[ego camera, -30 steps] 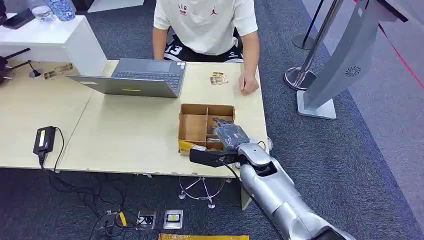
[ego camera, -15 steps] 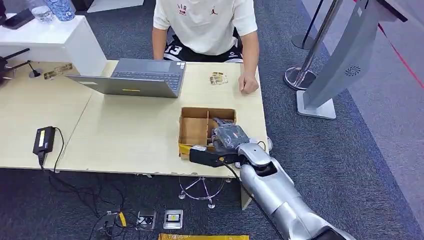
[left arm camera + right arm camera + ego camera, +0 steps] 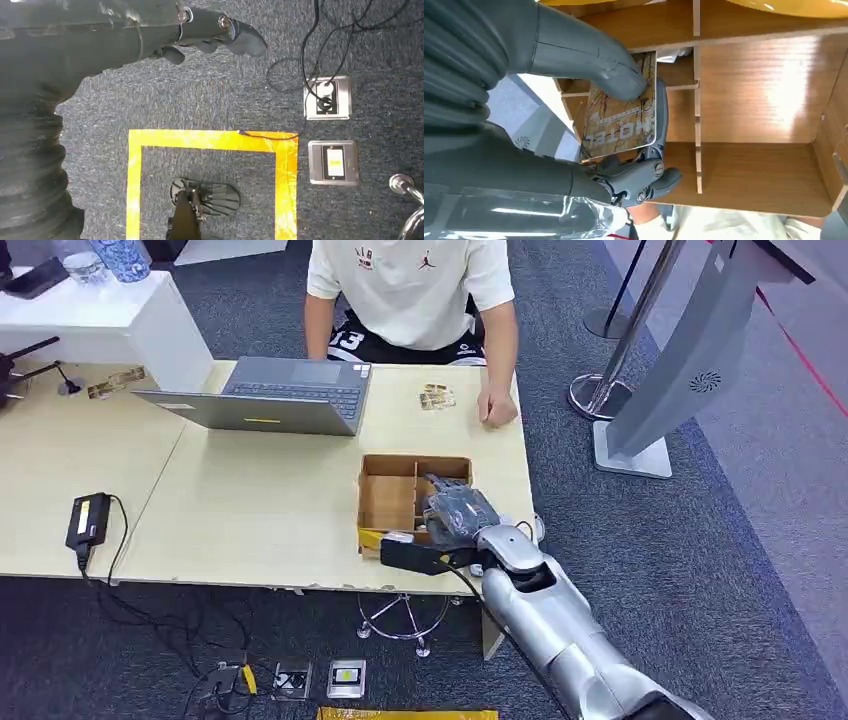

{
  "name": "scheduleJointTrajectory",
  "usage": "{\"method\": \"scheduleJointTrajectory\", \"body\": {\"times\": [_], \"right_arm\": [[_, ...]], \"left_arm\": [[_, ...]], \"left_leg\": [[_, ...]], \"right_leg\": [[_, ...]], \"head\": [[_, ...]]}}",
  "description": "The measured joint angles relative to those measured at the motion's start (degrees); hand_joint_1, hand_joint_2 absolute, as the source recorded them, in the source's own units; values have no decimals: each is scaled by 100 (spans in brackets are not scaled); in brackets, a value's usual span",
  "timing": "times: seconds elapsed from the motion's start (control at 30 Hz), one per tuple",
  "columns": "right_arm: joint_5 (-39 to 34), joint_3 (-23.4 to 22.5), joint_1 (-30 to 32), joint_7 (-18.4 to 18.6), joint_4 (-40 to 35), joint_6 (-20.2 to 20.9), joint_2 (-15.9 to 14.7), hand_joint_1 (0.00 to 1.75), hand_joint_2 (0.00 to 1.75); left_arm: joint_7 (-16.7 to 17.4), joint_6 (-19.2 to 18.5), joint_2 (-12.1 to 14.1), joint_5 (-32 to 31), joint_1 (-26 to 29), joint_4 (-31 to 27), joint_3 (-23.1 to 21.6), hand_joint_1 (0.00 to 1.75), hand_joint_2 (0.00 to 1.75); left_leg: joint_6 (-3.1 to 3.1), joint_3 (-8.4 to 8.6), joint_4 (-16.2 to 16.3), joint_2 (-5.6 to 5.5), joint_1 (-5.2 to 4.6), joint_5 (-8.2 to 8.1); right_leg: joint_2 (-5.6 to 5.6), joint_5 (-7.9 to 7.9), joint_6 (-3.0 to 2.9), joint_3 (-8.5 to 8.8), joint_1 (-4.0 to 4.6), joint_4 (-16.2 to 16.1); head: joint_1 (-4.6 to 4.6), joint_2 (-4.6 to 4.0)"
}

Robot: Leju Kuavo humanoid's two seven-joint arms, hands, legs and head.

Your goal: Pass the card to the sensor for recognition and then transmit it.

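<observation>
A cardboard divider box (image 3: pixel 385 495) sits near the table's front right corner. My right hand (image 3: pixel 458 512) reaches down into its right-hand compartments. Inside the box (image 3: pixel 764 100), the thumb (image 3: pixel 589 60) presses on a brown patterned card (image 3: pixel 621 120) with white lettering. The dark fingers (image 3: pixel 644 175) curl under the card's other face, so it is pinched. The card is tilted up against the thin dividers. My left hand (image 3: pixel 200 30) hangs over the carpet, holding nothing, its fingers loosely apart.
A person sits at the far side with a hand (image 3: pixel 497 410) on the table, beside a small card (image 3: pixel 437 397). An open laptop (image 3: pixel 270 395) stands behind the box. A black cabled device (image 3: pixel 88 518) lies at the left. A grey kiosk stand (image 3: pixel 690 350) stands on the right.
</observation>
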Motion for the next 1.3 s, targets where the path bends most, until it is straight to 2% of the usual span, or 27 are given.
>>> {"method": "scheduleJointTrajectory", "body": {"times": [0.1, 0.3, 0.4, 0.5, 0.7, 0.83, 0.93, 1.07, 1.13, 1.3], "right_arm": [[-59, 0, -89, -37, -2, -155, -89, 175, 175], [-251, -63, -364, 116, -262, -638, -299, 175, 175], [-275, -214, -460, 273, -689, -848, -429, 175, 175], [-277, -417, -645, 369, -1260, -857, -559, 175, 175], [-291, -748, -987, 354, -1950, -898, -684, 175, 175], [-313, -914, -1264, 63, -2208, -1143, -712, 175, 175], [-437, -995, -1546, -353, -2166, -1625, -688, 175, 175], [-697, -1102, -2267, -1023, -1593, -2521, -459, 175, 175], [-639, -1104, -2565, -1088, -1198, -2754, -332, 175, 175], [-123, -1093, -3132, -910, -355, -2802, -68, 175, 175]], "left_arm": [[-9, 42, -15, 2, 8, 0, -2, 0, 175], [-216, 498, -157, 61, 14, 0, 0, 0, 175], [-308, 570, -195, 44, 21, 0, 0, 0, 175], [-361, 618, -188, 44, 21, 0, 0, 0, 175], [-439, 675, -195, 63, 48, 0, 2, 0, 175], [-466, 693, -197, 63, 77, 0, 4, 0, 175], [-481, 684, -197, 50, 79, 0, 4, 0, 175], [-481, 352, -144, -28, 68, 0, 4, 0, 175], [-481, 289, -107, -26, 61, 0, 4, 0, 175], [-413, 123, -74, 98, 54, 0, 4, 0, 175]], "left_leg": [[0, 0, 1, 0, -1, 0], [1, 2, 4, 2, -4, 1], [2, 1, 5, 3, -4, 2], [2, 4, 5, 10, -4, 2], [2, 3, 5, 9, -3, 2], [2, 2, 5, 9, -3, 2], [3, -6, 5, 8, -3, 3], [0, -6, 4, 8, -1, 4], [0, -4, 4, 8, 0, 5], [1, -10, 4, 5, -1, 7]], "right_leg": [[0, 1, 1, 0, -1, 0], [1, 8, -1, 0, -5, -1], [1, 11, -1, -1, -5, 0], [3, 12, -1, -1, -5, 0], [3, 12, -1, -1, -4, 0], [3, 12, -1, 0, -4, 1], [2, 12, -1, -1, -5, 1], [2, 12, -2, -4, -2, 3], [2, 12, -2, -4, -1, 3], [0, 12, -2, -5, -1, 5]], "head": [[0, 0], [0, -2], [0, -2], [0, -2], [0, -2], [0, -2], [0, -2], [0, -2], [-2, -2], [-2, -2]]}}
